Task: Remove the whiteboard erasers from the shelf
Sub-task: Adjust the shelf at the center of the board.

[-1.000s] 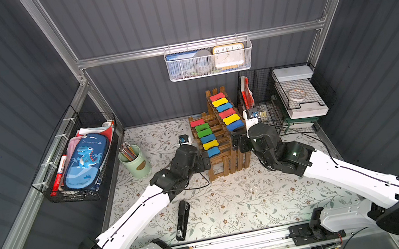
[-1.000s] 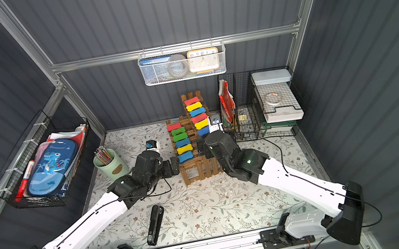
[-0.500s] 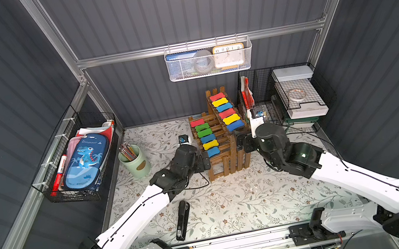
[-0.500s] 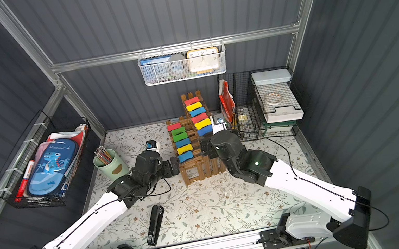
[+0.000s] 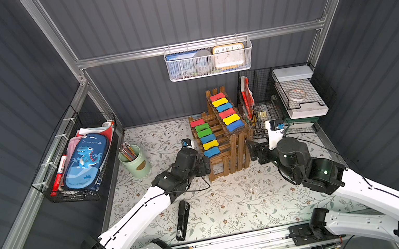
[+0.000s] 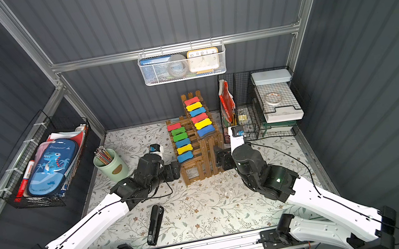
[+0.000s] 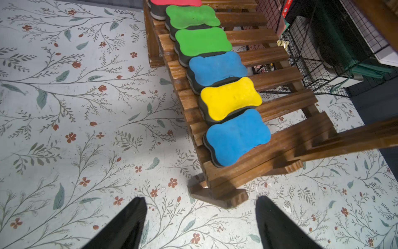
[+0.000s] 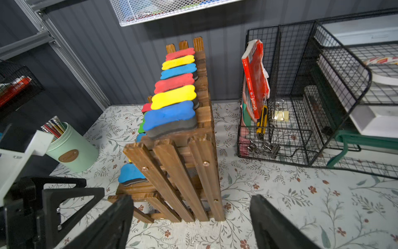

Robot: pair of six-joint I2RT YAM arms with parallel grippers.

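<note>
**Twelve soft pads, all on the rack, none in a grip**

Find the whiteboard erasers [image 5: 204, 132] in two rows of six on the shelf [image 5: 236, 149], toward 12 o'clock on the bench [image 5: 234, 207]. Look for one row on the lower tier at the 9 o'clock side and the other on the upper tier at the 3 o'clock side. Note them lying flat, coloured foam up and dark felt down, long sides touching or just beside the next pad.

Expect very little weight and a soft, springy body. Reckon on foam that squashes under a hard pinch and felt that drags on the rough slats rather than sliding. Probably not fragile.

Take hold by the two lobed short ends, free of neighbours all along each row. Try the narrow waist only on the pads nearest 6 o'clock, the lower blue eraser [image 7: 237, 135] and the upper blue eraser [image 8: 170, 116], each with one long side clear. Pinch gently and lift straight up, to avoid nudging the next pad or rocking the shelf.

See the left tool [image 7: 200, 199] low at 7 o'clock of the shelf, by its foot, spread wide and empty. See the right tool [image 8: 191, 197] at 4 o'clock of it, likewise spread wide, holding nothing.
</note>
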